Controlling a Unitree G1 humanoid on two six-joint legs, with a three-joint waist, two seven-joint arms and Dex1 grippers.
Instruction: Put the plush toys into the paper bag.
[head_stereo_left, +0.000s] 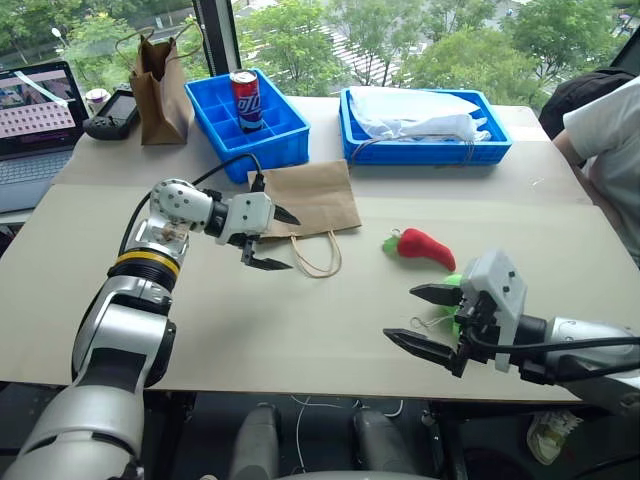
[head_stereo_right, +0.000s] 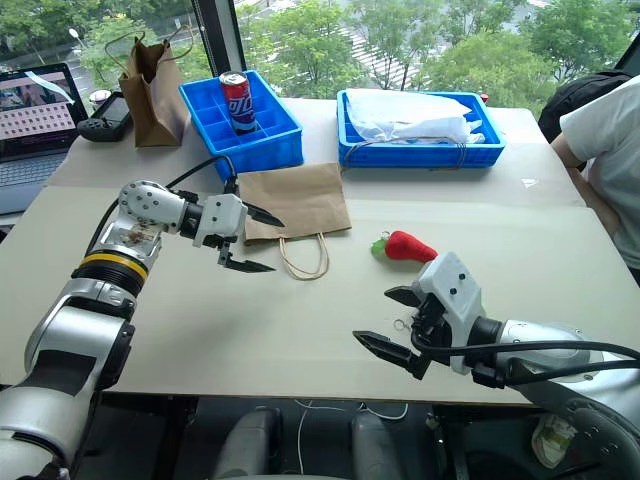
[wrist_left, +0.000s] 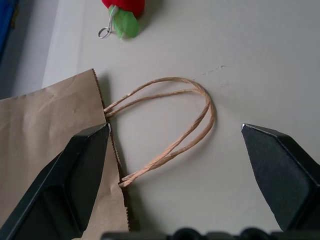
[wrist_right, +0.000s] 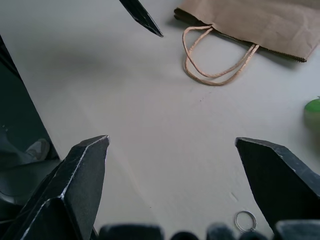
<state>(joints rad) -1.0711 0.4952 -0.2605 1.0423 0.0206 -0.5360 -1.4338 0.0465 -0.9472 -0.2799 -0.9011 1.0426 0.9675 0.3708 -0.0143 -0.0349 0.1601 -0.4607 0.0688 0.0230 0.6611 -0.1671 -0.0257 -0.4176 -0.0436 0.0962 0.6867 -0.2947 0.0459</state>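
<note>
**A:** Jaws wide apart on both sides, nothing held. Left gripper (head_stereo_left: 268, 240) hangs over the mouth edge of the paper bag (head_stereo_left: 310, 196), one finger above the brown paper, the other above bare table (head_stereo_left: 330, 330) past the twine handles (head_stereo_left: 318, 255). Right gripper (head_stereo_left: 428, 320) is low at 5 o'clock on the table, empty.

**B:** Progress?

**A:** None banked, by my read. Bag lies flat and collapsed near table centre, mouth toward the robot. Red chili plush (head_stereo_left: 422, 248) sits on the table at 3 o'clock from the bag, well apart from it. Green plush (head_stereo_left: 452, 297) is at 5 o'clock from the chili, just beside the right gripper. Both toys are still outside. Left to do: open the bag, pick each toy, drop it in.

**B:** Blind spots?

**A:** Green plush is mostly covered by the right gripper in the head views; the right wrist view catches only its small metal ring (wrist_right: 245, 219). Chili is cut off in the left wrist view. Can't tell whether the bag mouth is parted at all.
</note>
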